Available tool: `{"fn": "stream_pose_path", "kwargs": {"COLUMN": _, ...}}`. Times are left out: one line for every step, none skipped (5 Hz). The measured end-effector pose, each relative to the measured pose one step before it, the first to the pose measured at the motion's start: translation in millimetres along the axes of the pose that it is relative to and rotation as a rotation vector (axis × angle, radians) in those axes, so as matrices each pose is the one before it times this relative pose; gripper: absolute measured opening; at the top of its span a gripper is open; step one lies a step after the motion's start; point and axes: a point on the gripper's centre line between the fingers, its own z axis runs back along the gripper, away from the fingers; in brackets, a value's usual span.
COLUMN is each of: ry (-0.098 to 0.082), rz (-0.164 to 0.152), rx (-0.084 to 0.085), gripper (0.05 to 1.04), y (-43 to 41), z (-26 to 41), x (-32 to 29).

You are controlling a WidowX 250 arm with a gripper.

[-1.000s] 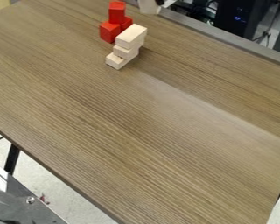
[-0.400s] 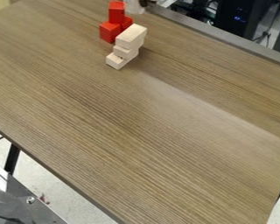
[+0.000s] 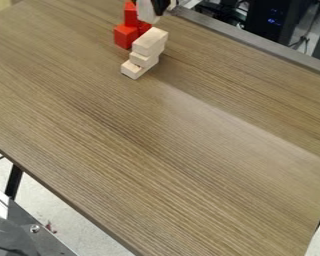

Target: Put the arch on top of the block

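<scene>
Apparently the black gripper (image 3: 161, 7), at the top edge of the view, has its jaws narrowed on a pale piece (image 3: 147, 12), probably the arch, held up so it can meet the upright red block (image 3: 130, 17) from above. That block stands on lower red blocks (image 3: 126, 36) and seems the likely support, though I cannot be certain. Just beside, the wooden stack (image 3: 149, 42) rises in steps, so a low swing could knock it. The table's far edge (image 3: 256, 41) runs near; more room for moving opens over the near side.
</scene>
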Motion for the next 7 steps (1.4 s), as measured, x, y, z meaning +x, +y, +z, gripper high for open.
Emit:
{"fn": "stream_pose_path", "kwargs": {"ry": -0.0009, "rz": 0.0252, "rx": 0.0252, "gripper": 0.581, "y": 3.19, "z": -3.62, "x": -4.76}}
{"fn": "stream_pose_path", "kwargs": {"ry": 0.0065, "rz": 0.0115, "rx": 0.0076, "gripper": 0.581, "y": -0.66, "z": -0.74, "x": -7.91}}
{"fn": "stream_pose_path", "kwargs": {"ry": 0.0140, "rz": -0.0080, "rx": 0.0175, "gripper": 0.581, "y": 2.30, "z": 1.04, "x": -3.40}}
{"fn": "stream_pose_path", "kwargs": {"ry": 0.0150, "rz": -0.0010, "rx": 0.0100, "gripper": 0.581, "y": 1.58, "z": 0.03, "x": -2.38}}
{"fn": "stream_pose_path", "kwargs": {"ry": 0.0070, "rz": -0.0011, "rx": 0.0003, "gripper": 0.581, "y": -0.73, "z": -1.17, "x": -2.51}}
{"fn": "stream_pose_path", "kwargs": {"ry": 0.0059, "rz": -0.0022, "rx": -0.0015, "gripper": 0.581, "y": -0.54, "z": -1.11, "x": -2.47}}
{"fn": "stream_pose_path", "kwargs": {"ry": 0.0165, "rz": -0.0033, "rx": -0.0036, "gripper": 0.581, "y": -1.58, "z": -3.50, "x": -7.53}}
